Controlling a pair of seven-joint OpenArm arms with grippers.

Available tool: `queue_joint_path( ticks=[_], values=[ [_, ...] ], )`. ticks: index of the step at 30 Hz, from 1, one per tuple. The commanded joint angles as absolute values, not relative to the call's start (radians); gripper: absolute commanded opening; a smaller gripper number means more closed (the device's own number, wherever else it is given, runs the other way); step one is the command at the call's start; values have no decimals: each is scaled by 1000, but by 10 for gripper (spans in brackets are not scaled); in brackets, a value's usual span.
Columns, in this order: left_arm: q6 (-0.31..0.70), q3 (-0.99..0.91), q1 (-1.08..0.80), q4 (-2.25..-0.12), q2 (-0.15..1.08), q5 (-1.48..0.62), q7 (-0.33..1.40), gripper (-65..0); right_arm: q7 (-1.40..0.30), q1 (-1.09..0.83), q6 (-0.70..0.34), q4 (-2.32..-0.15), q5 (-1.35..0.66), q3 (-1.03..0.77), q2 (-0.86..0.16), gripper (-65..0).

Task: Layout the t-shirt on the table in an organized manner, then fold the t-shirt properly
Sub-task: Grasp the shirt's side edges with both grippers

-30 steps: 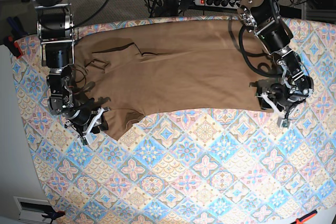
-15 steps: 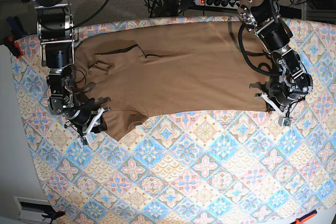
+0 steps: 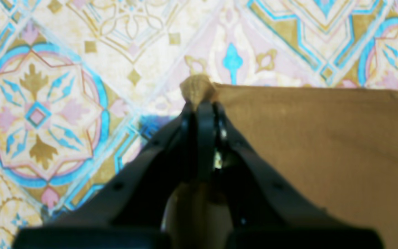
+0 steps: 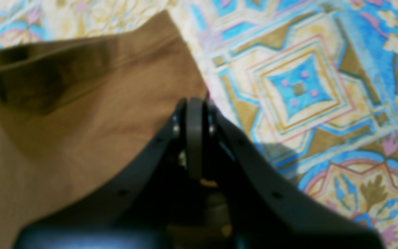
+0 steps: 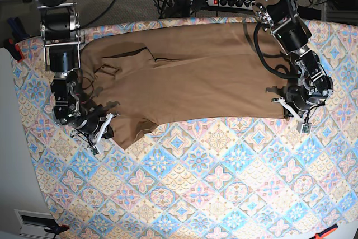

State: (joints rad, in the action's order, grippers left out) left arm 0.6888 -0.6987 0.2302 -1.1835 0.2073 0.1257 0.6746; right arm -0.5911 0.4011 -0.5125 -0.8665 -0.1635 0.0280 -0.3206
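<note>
T-shirt [image 5: 190,74] spread along counter [image 5: 212,183] far side. Left claw [image 3: 199,103] pinches hem corner; right claw [image 4: 193,103] clenched at sleeve edge, grip unclear. My worry: thin pinch slips, cloth bunches when pulled.

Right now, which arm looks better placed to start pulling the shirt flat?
Left, probably. The left pincer visibly pinches a bunched corner of the t-shirt. The right pincer is shut at the sleeve edge, but a grip on cloth isn't clear.
</note>
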Motion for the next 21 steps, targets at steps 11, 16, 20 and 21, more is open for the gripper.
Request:
queue_joint_path(
  ticks=[11, 16, 20, 21],
  values=[
    [698, -699, 148, -1414, 142, 148, 727, -650, -723, 328, -535, -1073, -143, -56, -334, -650],
    [698, -699, 147, -1422, 139, 148, 727, -650, -757, 326, -535, -1122, -143, -99, -334, -650],
    [698, -699, 147, -1422, 139, 148, 725, -650, -769, 303, -535, -1165, -143, -107, -334, -650],
    [698, -700, 147, -1423, 139, 148, 725, -650, -771, 291, -535, -1176, -143, -120, -334, -650]
  ],
)
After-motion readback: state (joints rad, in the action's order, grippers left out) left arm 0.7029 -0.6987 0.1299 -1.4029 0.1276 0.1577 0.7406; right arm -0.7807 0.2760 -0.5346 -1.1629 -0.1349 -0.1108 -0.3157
